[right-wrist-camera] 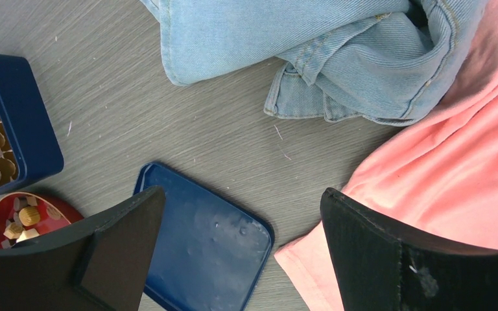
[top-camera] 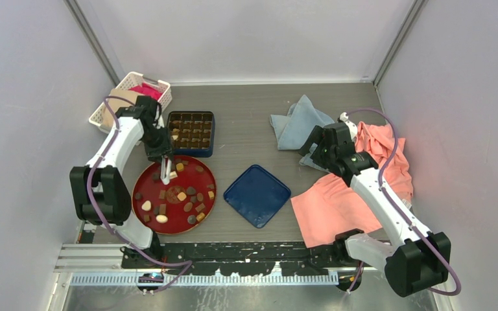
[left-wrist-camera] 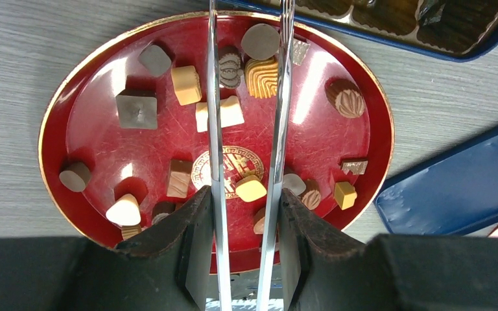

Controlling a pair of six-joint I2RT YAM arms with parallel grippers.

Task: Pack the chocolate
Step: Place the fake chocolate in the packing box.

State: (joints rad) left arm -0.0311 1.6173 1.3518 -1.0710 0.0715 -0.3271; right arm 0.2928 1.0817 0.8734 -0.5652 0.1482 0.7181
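While clenched on the metal tongs (left-wrist-camera: pixel 215 129), hangs with the left hand (left-wrist-camera: pixel 246 253) above the red plate (left-wrist-camera: pixel 58 110) on the table (top-camera: pixel 253 103). Shows the chocolate (left-wrist-camera: pixel 186 84) scattered all over this plate, brown, tan and cream pieces turned every way, without a common long axis; some lying between the two blades. Holds the tongs over the plate, with the blue box (top-camera: pixel 191 133) just behind. Holds the right hand (right-wrist-camera: pixel 243 220) released and empty, over the jeans, near the pink cloth (right-wrist-camera: pixel 454 162).

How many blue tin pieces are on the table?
2: the compartmented blue box behind the red plate, and a flat blue lid to the plate's right. None seems hidden.
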